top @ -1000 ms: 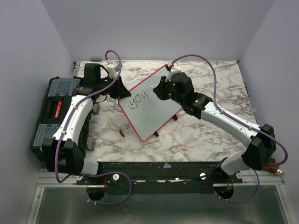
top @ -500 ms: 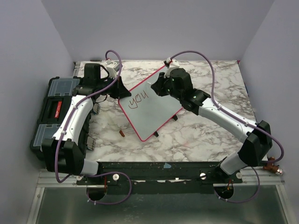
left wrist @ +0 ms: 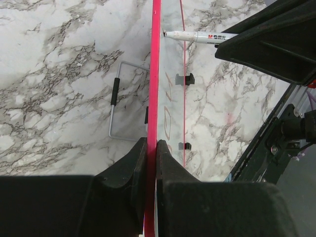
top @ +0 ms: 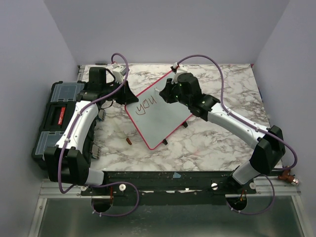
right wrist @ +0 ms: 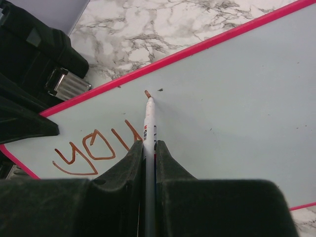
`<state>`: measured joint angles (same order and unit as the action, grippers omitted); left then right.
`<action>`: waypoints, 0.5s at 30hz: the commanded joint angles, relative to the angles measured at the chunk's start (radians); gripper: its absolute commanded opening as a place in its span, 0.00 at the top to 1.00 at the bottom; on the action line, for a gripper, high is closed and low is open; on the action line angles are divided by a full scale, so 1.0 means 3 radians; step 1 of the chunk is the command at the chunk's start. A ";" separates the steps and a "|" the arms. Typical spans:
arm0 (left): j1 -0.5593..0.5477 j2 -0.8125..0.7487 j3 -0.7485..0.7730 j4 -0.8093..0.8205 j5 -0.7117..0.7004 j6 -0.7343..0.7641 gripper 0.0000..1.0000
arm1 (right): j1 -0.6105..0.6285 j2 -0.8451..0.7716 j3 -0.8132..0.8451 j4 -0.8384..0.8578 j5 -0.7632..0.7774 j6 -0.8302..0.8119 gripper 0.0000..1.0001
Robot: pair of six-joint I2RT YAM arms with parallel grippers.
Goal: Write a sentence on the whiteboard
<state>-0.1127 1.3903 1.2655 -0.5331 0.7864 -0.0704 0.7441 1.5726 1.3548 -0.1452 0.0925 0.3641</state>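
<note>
- Top view: the whiteboard sat slantwise in the middle of the marble table, with "you" written near its left corner. The left gripper met that corner and the right gripper hung over the far edge. A black toolbox stood at the left.
- Left wrist: the left gripper's 2 fingers were clenched on the board's red frame, seen edge-on.
- Right wrist: the right gripper clasped a white marker, its tip at the board's surface just inside the frame, near the word.
</note>
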 commanded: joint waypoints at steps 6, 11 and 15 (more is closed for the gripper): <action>0.0023 -0.0130 0.0010 0.0238 -0.0087 0.0194 1.00 | -0.0020 -0.0158 0.0038 -0.0123 -0.0586 -0.0247 0.99; 0.0023 -0.0129 0.0010 0.0239 -0.0090 0.0189 1.00 | -0.0023 -0.0541 -0.0072 0.0288 -0.0714 -0.0269 0.99; 0.0023 -0.0144 -0.0007 0.0242 -0.0087 0.0188 1.00 | -0.0022 -0.0800 -0.0226 0.0569 -0.0406 -0.0216 0.99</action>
<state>-0.1135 1.3872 1.2652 -0.5301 0.7937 -0.0669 0.7395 1.4216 1.3239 -0.1047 -0.0715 0.3073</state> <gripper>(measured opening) 0.100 0.132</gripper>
